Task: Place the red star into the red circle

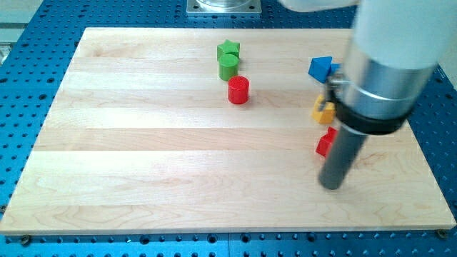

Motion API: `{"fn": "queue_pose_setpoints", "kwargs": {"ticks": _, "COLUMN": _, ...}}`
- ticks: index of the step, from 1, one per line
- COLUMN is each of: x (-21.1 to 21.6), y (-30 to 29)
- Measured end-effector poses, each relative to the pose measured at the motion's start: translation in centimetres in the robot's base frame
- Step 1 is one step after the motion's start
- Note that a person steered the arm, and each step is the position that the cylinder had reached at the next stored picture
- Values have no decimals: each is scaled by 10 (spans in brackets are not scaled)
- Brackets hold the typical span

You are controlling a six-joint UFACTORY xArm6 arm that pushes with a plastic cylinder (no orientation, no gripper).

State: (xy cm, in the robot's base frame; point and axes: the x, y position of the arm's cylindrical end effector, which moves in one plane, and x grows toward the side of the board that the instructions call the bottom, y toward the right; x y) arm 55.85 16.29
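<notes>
The red star point(326, 143) lies at the view's right on the wooden board point(143, 164), partly hidden behind the rod. The red circle block point(238, 90) stands near the top middle, far to the star's upper left. My tip point(331, 183) rests on the board just below and slightly right of the red star, close to it; I cannot tell whether it touches.
A green star point(228, 50) and a green circle point(228, 66) sit just above the red circle. A blue triangle-like block point(321, 68) and a yellow block point(323, 110) lie above the red star, partly hidden by the arm.
</notes>
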Motion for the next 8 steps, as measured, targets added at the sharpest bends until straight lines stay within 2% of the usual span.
{"fn": "queue_pose_setpoints", "kwargs": {"ticks": 2, "x": -51, "y": 27}}
{"fn": "queue_pose_setpoints", "kwargs": {"ticks": 3, "x": -58, "y": 26}}
{"fn": "queue_pose_setpoints", "kwargs": {"ticks": 4, "x": -76, "y": -30}}
{"fn": "queue_pose_setpoints", "kwargs": {"ticks": 5, "x": -110, "y": -113}}
{"fn": "queue_pose_setpoints", "kwargs": {"ticks": 6, "x": -138, "y": -157}}
{"fn": "queue_pose_setpoints", "kwargs": {"ticks": 7, "x": -107, "y": -171}}
{"fn": "queue_pose_setpoints", "kwargs": {"ticks": 8, "x": -122, "y": -205}}
